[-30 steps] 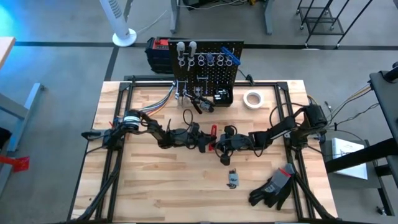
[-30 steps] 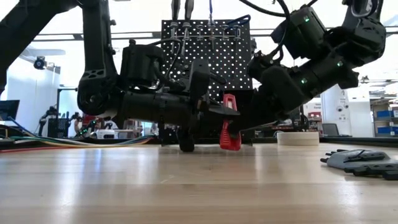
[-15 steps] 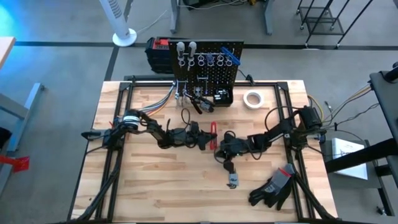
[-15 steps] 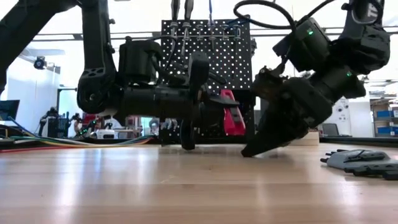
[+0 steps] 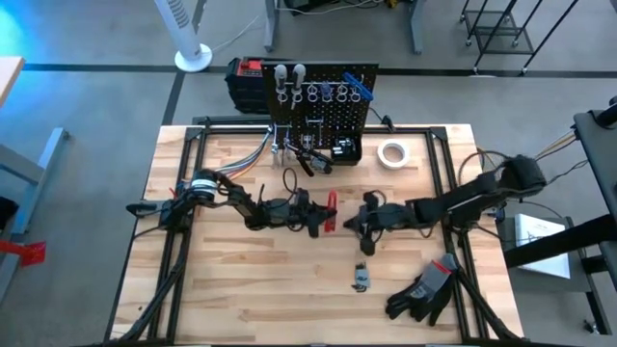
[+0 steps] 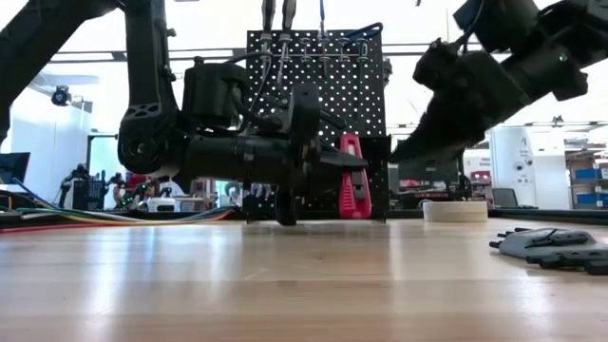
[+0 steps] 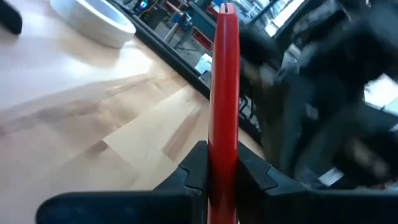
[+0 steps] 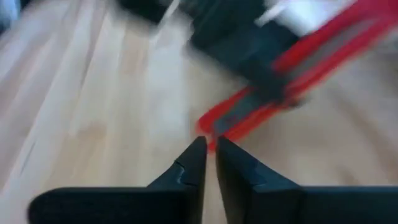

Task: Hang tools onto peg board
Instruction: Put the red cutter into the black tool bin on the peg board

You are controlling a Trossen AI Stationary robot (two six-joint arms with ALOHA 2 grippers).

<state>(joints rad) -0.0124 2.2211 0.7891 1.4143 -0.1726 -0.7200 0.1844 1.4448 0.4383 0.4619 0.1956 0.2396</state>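
No legible text, labels or numbers.

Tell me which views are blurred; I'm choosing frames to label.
Right wrist view: heavily smeared, the red tool a streak, only the right gripper sharp. Left wrist view: the red tool in the left gripper is crisp, the dark arm beyond it smeared. Low view: bright backlight turns both arms to silhouettes. High view: sharp throughout.
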